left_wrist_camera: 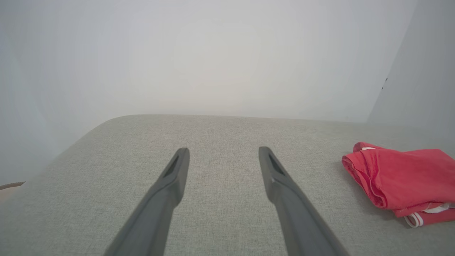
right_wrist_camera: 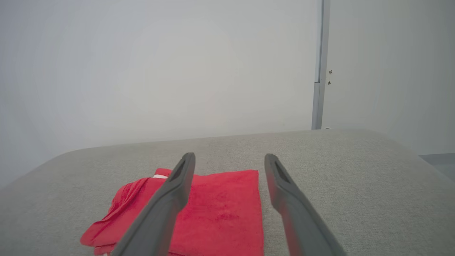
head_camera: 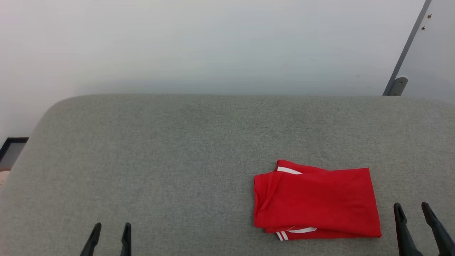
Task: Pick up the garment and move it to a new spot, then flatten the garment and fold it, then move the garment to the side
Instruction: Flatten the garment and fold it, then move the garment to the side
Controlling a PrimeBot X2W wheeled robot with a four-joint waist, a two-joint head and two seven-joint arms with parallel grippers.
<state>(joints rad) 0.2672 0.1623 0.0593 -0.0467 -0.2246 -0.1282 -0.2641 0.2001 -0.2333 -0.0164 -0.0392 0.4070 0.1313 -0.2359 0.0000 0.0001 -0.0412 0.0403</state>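
Observation:
The garment [head_camera: 316,199] is a bright red shirt with white striped trim, folded into a compact rectangle on the right half of the grey fabric surface [head_camera: 177,149]. My right gripper [head_camera: 411,208] stands open just right of the garment's near right corner, apart from it. In the right wrist view the garment [right_wrist_camera: 220,209] lies below and left of the open right gripper [right_wrist_camera: 230,158]. My left gripper [head_camera: 112,227] is open at the lower left, far from the garment. In the left wrist view the left gripper [left_wrist_camera: 224,151] holds nothing, and the garment [left_wrist_camera: 401,181] lies at the right edge.
A pale wall rises behind the grey surface. A grey vertical post [head_camera: 405,53] with a foot stands at the back right. The surface's rounded left corner drops off near a dark frame [head_camera: 10,151] on the floor.

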